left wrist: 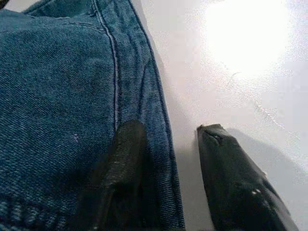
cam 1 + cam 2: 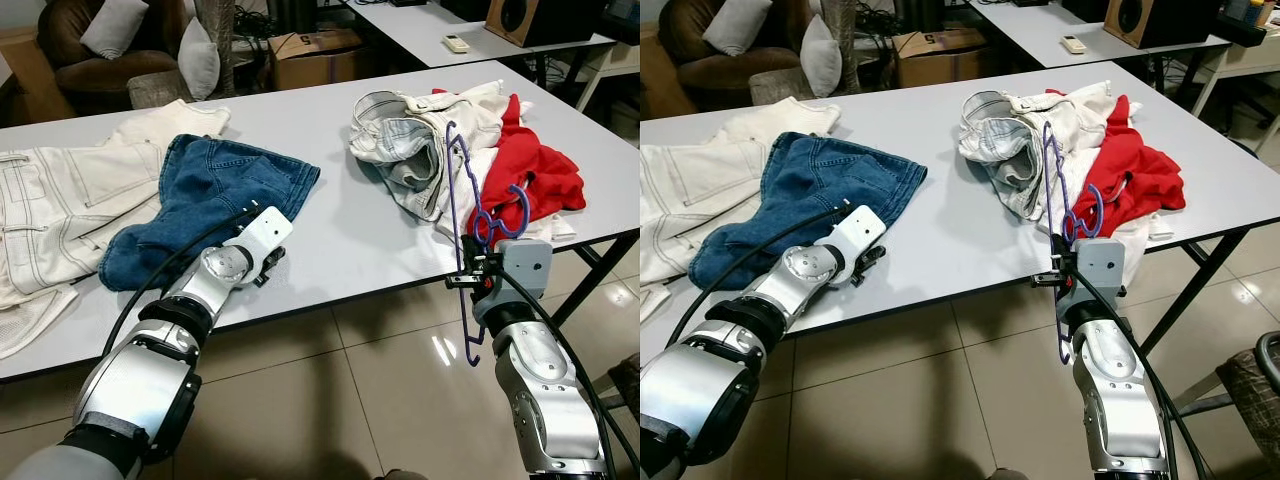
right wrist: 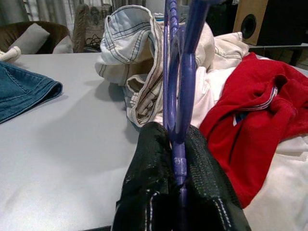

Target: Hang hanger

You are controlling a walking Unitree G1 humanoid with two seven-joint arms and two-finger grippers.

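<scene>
White and long, the table runs across the room, with a brown armchair and a cardboard box on the far side and a second table with a speaker at the far right. Cream trousers lie spread at the table's left end, and blue denim shorts lie just right of them. Toward the right end sits a heap of pale clothes with a red top against its right side.

At the near edge, the left gripper rests low on the table with its fingers moderately apart, one over the hem of the shorts and the other over bare tabletop, holding nothing. The right gripper is at the near right edge, its fingers pressed together on the purple hanger. That hanger stands roughly upright in the grip, its upper part rising in front of the pale heap and its lower end dropping below the table edge.

Judging by this, the hanger is secured and the step in hand is getting a garment onto it or carrying it off to hang. No rail can be seen, so the next move probably calls for either closing the left fingers on the shorts or turning to find somewhere to hook the hanger.
</scene>
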